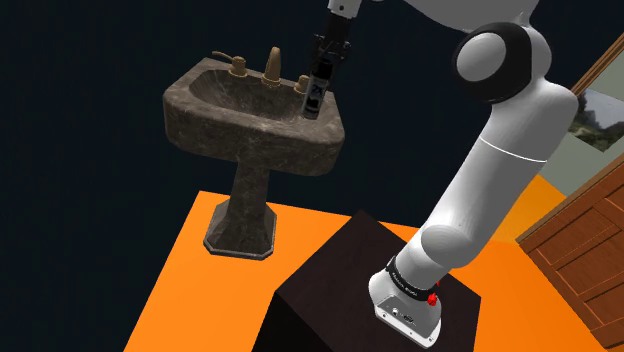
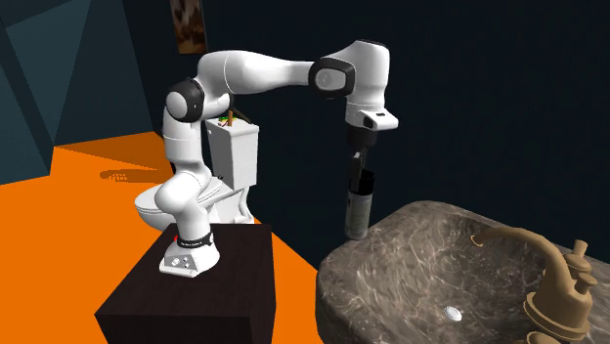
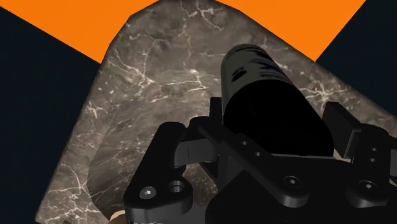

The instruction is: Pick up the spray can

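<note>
Your claw (image 3: 275, 124) pinching spray can (image 3: 254, 70) from above, one finger each side of dark upright body. Can hangs below claw at corner of marble sink's rim (image 1: 215, 125) nearest stand (image 2: 196, 298); you cannot tell whether base touches rim. Pale marks on can, no writing readable. Tan faucet (image 1: 272, 66) at sink's far edge, apart from can. White toilet (image 2: 235, 156) behind stand, orange floor (image 2: 78, 195) below, wooden door (image 1: 590, 250) at shoulder view's right.

1. Sink (image 1: 255, 140), centre left: dark grey-brown stone, white veining.
2. Faucet (image 1: 272, 68), upper centre: tan.
3. Floor (image 1: 200, 290), lower left: flat orange.
4. Arm (image 1: 500, 190), right: white, dark joints.
5. Can (image 2: 358, 213), centre: black top, grey body.
6. Toilet (image 2: 235, 161), left of centre: white.
</note>
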Robot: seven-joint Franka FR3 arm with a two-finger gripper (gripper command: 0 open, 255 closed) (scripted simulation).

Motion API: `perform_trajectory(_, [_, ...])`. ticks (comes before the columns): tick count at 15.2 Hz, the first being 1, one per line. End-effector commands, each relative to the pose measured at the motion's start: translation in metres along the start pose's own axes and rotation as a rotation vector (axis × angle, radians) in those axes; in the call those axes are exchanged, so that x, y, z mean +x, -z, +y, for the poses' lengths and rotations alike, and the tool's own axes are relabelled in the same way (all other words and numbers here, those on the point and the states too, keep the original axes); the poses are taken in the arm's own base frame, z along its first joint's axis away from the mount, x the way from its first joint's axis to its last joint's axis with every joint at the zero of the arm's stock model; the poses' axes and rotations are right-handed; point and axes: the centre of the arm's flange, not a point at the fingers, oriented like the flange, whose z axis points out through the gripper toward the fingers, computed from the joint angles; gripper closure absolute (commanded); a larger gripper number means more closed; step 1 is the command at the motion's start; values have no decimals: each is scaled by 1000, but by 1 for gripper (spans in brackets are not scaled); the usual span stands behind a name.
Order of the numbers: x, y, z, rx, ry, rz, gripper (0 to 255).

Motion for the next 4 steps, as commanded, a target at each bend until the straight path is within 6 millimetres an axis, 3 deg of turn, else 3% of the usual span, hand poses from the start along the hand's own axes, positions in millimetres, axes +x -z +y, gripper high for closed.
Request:
perform_trajectory(1, [0, 11, -1, 0, 0, 1, 255])
perform_trajectory(4, [0, 17, -1, 0, 0, 1, 255])
